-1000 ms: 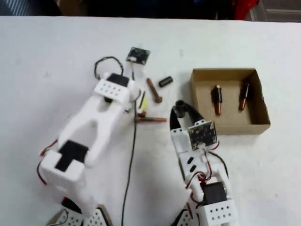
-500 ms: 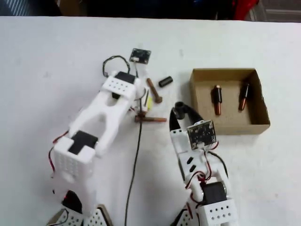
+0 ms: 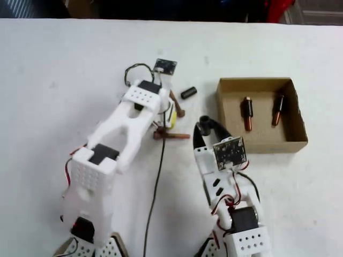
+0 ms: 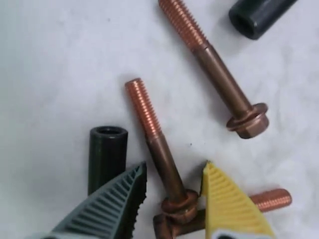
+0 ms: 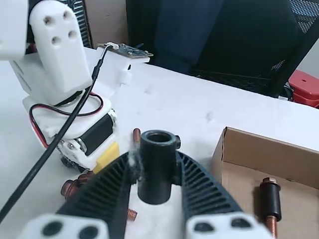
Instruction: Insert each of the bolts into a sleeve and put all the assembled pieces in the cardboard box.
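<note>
- High view: the left gripper (image 3: 168, 118) hangs over a cluster of loose bolts (image 3: 174, 136). The right gripper (image 3: 203, 127) stands just beside the cardboard box (image 3: 230, 84), which already contains two assembled pieces (image 3: 247, 113). One spare sleeve (image 3: 188, 93) lies between the cluster and the box.
- Left wrist view: the jaws are parted wide. The grey finger (image 4: 117, 201) and yellow finger (image 4: 227, 201) straddle the targeted bolt (image 4: 152, 134) near its head, with a gap on either side of the shank. The head rests across a second bolt (image 4: 269, 198), and a lying sleeve (image 4: 107, 152) sits just beside the grey finger. A good grasp, I judge, closes squarely on the plain shank so that neither neighbour gets pinched too.
- Right wrist view: the right gripper is clamped on an upright sleeve (image 5: 157, 144) with its bore facing up, well placed to receive the bolt.
</note>
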